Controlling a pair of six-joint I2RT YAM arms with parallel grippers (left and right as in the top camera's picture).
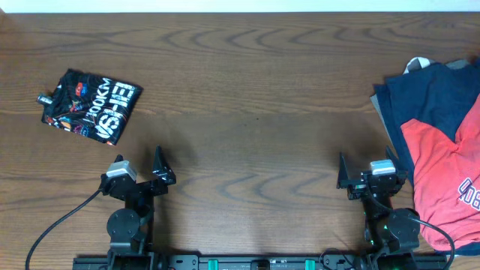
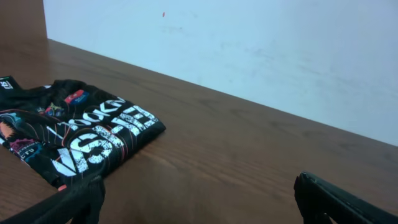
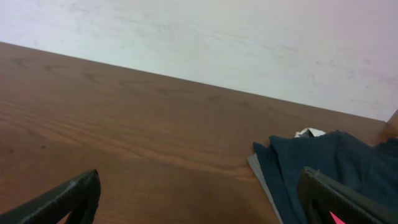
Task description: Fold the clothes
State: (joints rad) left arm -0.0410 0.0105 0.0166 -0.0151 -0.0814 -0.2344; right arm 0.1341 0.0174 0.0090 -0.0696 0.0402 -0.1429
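Note:
The black jersey [image 1: 90,105] with white lettering and colourful logos lies folded into a small packet at the far left of the table; it also shows in the left wrist view [image 2: 74,134]. My left gripper [image 1: 142,171] is open and empty near the front edge, to the right of and nearer than the jersey; its fingers show in the left wrist view [image 2: 199,199]. My right gripper [image 1: 365,174] is open and empty near the front edge at the right; its fingers show in the right wrist view [image 3: 205,193].
A pile of other clothes lies at the right edge: a navy and red shirt [image 1: 439,142] on top, with a grey layer under it, also in the right wrist view [image 3: 323,168]. A white wall [image 2: 249,50] backs the brown wooden table [image 1: 255,97].

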